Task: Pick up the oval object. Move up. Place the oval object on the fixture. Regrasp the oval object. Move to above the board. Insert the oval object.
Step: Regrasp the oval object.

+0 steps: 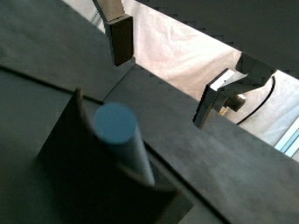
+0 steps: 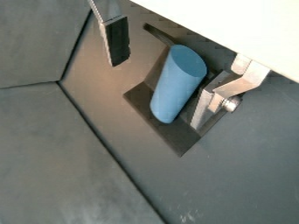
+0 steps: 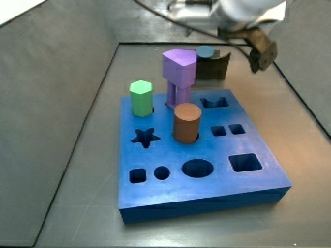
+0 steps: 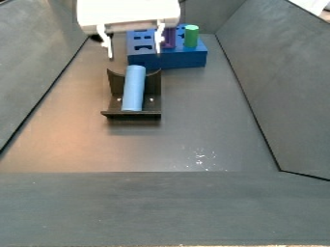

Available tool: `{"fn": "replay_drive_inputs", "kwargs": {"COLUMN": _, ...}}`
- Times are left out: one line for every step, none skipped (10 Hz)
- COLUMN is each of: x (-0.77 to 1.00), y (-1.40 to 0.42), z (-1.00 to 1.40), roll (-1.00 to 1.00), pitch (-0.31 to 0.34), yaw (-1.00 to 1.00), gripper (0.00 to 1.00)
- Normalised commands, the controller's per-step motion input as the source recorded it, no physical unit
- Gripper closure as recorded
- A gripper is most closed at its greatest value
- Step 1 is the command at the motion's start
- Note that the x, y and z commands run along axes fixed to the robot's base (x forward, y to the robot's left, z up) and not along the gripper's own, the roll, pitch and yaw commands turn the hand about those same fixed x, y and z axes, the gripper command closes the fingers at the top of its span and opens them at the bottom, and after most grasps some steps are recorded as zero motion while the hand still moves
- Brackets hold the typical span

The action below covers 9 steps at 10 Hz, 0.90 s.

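— Where was the oval object (image 4: 133,85) placed when the picture was taken?

— Squarely on the fixture (image 4: 133,115), it was recorded: the pale blue peg was seen leaning in the dark bracket's notch, its long axis tilted rather than flat, one rounded end raised. In a wrist view the same peg (image 2: 177,82) was shown lying against the bracket (image 2: 176,140), untouched by either finger.

— And the gripper?

— The gripper (image 2: 163,66) was pictured spread wide and holding nothing, one silver plate with its dark pad to each side of the peg, well clear of it. In a side view the gripper (image 4: 133,42) was seen hanging just above the peg's far end, between the fixture and the board (image 4: 180,53).

— What was the regrasp judged to turn on?

— The peg was judged to lie directly below and between the fingers, so a descent along its tilted axis was thought to be needed before any closing.
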Motion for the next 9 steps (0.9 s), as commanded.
{"fn": "replay_drive_inputs", "kwargs": {"x": 0.10, "y": 0.04, "z": -1.00, "roll": 0.07, "pitch": -0.131, "yaw": 0.00, "gripper": 0.00}}
{"fn": "replay_drive_inputs", "kwargs": {"x": 0.10, "y": 0.02, "z": -0.84, "roll": 0.08, "pitch": -0.099, "yaw": -0.04, "gripper": 0.00}}
{"fn": "replay_drive_inputs", "kwargs": {"x": 0.09, "y": 0.01, "z": -0.68, "roll": 0.08, "pitch": -0.072, "yaw": -0.06, "gripper": 0.00}}
{"fn": "replay_drive_inputs", "kwargs": {"x": 0.09, "y": 0.01, "z": -0.48, "roll": 0.08, "pitch": -0.034, "yaw": -0.07, "gripper": 0.00}}
{"fn": "replay_drive_inputs", "kwargs": {"x": 0.08, "y": 0.01, "z": -0.39, "roll": 0.07, "pitch": -0.019, "yaw": -0.06, "gripper": 0.00}}
{"fn": "replay_drive_inputs", "kwargs": {"x": 0.03, "y": 0.00, "z": -0.20, "roll": 0.05, "pitch": 0.015, "yaw": -0.04, "gripper": 0.00}}
{"fn": "replay_drive_inputs", "kwargs": {"x": 0.01, "y": 0.00, "z": -0.18, "roll": 0.04, "pitch": 0.015, "yaw": -0.03, "gripper": 0.00}}
{"fn": "replay_drive_inputs", "kwargs": {"x": 0.01, "y": 0.00, "z": -0.18, "roll": 0.04, "pitch": 0.016, "yaw": -0.02, "gripper": 0.00}}
{"fn": "replay_drive_inputs", "kwargs": {"x": 0.01, "y": 0.00, "z": -0.18, "roll": 0.04, "pitch": 0.016, "yaw": -0.02, "gripper": 0.00}}
